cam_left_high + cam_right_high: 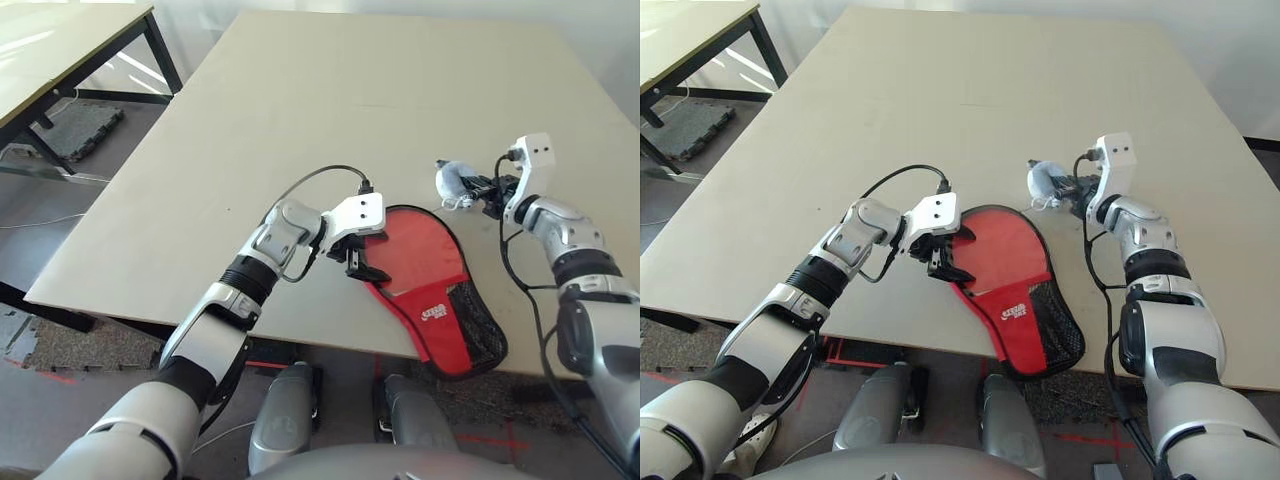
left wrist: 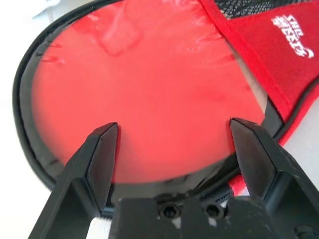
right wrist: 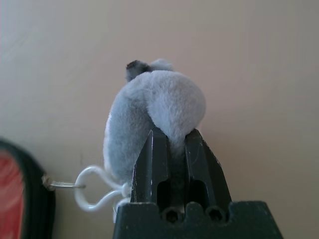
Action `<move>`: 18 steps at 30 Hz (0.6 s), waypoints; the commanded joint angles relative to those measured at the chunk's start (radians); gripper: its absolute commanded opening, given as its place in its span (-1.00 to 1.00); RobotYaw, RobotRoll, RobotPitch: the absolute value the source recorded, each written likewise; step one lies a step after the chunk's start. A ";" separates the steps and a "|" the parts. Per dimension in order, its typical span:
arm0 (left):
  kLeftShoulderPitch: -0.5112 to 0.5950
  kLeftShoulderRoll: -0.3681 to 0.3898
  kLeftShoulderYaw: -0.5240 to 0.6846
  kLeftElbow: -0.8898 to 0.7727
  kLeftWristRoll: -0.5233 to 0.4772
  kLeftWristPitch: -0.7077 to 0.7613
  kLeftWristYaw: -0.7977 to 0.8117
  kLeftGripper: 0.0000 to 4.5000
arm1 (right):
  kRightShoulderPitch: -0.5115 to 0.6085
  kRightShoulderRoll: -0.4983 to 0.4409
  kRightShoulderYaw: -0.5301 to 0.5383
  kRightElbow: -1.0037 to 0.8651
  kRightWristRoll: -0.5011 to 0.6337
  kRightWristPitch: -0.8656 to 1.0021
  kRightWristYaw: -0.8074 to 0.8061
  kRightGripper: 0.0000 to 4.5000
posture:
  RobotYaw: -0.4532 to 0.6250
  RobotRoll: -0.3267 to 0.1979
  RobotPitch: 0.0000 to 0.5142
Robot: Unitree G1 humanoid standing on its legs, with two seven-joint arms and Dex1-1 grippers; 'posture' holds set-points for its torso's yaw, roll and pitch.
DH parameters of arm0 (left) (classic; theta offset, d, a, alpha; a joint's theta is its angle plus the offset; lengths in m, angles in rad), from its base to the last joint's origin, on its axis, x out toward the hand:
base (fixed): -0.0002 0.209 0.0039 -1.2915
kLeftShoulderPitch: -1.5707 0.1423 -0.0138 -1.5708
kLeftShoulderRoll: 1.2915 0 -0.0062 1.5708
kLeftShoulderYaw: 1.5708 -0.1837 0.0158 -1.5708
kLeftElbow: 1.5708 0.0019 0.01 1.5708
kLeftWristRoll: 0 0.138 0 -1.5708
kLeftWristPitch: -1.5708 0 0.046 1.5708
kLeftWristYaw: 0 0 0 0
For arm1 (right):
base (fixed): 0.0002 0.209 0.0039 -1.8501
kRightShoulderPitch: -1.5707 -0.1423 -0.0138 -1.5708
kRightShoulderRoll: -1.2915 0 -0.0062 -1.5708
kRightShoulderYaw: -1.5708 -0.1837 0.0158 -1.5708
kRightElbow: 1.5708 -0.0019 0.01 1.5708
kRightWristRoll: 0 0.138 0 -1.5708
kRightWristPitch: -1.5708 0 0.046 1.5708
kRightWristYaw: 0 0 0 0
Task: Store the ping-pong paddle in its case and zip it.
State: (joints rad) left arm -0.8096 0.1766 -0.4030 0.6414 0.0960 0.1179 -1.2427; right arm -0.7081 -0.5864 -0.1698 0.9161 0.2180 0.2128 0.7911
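— Where is the case (image 1: 425,275) being seen against the grippers?

— It is lying flat at the table's near edge, red side up, its handle end overhanging. The left gripper (image 2: 172,130) is being held just over its round left rim, fingers spread wide apart. The right gripper (image 3: 172,142) is being kept beyond its far right, clamped on a small grey plush toy (image 3: 152,117).

— And the surroundings?

— A pale table (image 1: 300,110) is being used; a second table (image 1: 60,50) is standing at the far left, over grey floor.

— Counts?

— One case, one toy, two grippers.
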 commanded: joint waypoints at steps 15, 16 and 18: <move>-0.008 -0.025 -0.047 0.139 0.045 -0.038 0.000 1.00 | 0.458 -0.190 0.043 -0.514 0.100 0.337 0.258 -0.99 | -0.18 0.25 -0.47; -0.009 -0.025 -0.047 0.141 0.045 -0.040 -0.001 1.00 | 0.495 -0.206 0.051 -0.547 0.112 0.351 0.285 -0.99 | -0.18 0.25 -0.47; -0.011 -0.026 -0.047 0.146 0.045 -0.044 -0.001 1.00 | 0.547 -0.232 0.067 -0.594 0.127 0.372 0.319 -0.99 | -0.18 0.25 -0.47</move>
State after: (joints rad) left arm -0.8464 0.1398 -0.4092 0.7273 0.0961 0.0597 -1.2534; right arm -0.2495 -0.7914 -0.1634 0.3116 0.3636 0.5020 1.0550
